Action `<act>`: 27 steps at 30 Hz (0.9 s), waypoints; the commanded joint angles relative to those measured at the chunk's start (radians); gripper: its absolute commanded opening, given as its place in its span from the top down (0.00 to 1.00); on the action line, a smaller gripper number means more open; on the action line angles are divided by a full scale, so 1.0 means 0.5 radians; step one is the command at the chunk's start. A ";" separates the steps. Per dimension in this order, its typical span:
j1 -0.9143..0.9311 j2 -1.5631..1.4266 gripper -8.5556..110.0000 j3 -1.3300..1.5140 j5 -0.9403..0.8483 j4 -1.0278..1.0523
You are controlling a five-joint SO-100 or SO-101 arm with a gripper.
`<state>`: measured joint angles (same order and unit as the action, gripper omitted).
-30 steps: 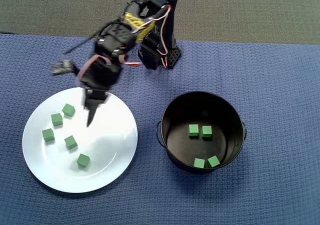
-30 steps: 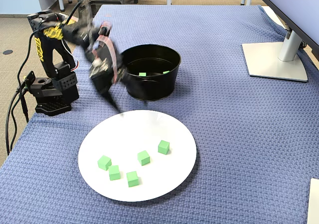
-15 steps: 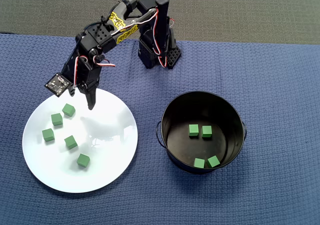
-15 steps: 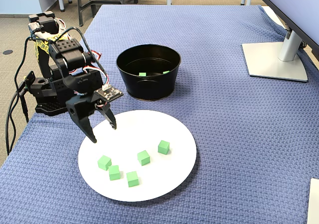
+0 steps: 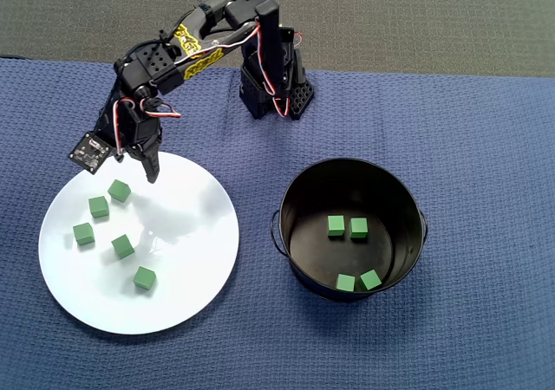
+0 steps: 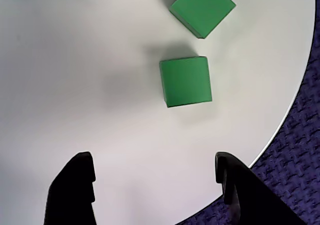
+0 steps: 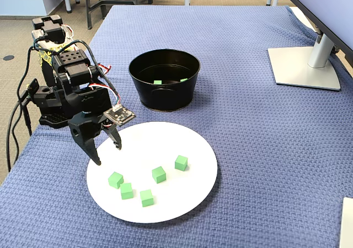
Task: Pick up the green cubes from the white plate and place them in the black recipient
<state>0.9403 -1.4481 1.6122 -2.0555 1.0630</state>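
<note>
Green cubes [image 5: 113, 221]: five on white plate [image 5: 186, 277], four in black recipient [image 5: 351, 225]. Tool [image 7: 106, 151] spread, empty, hovering at plate edge near closest cube [image 6: 185, 81]. Step: approach. Next: lower, straddle cube, pinch.

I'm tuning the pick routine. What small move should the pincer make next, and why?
Probably ease forward and down onto the nearest green cube. The pincer hangs open and empty above the white plate near its rim, and in the wrist view that cube lies just ahead of the fingertips, roughly centred between them.
</note>
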 commanded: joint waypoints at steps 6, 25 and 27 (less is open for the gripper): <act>0.034 0.006 0.72 -0.230 -0.236 0.132; 0.040 0.457 0.69 -0.537 -0.245 0.028; 0.043 0.476 0.69 -0.543 -0.239 0.018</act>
<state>0.9511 -1.2057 1.4082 -2.1783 1.0937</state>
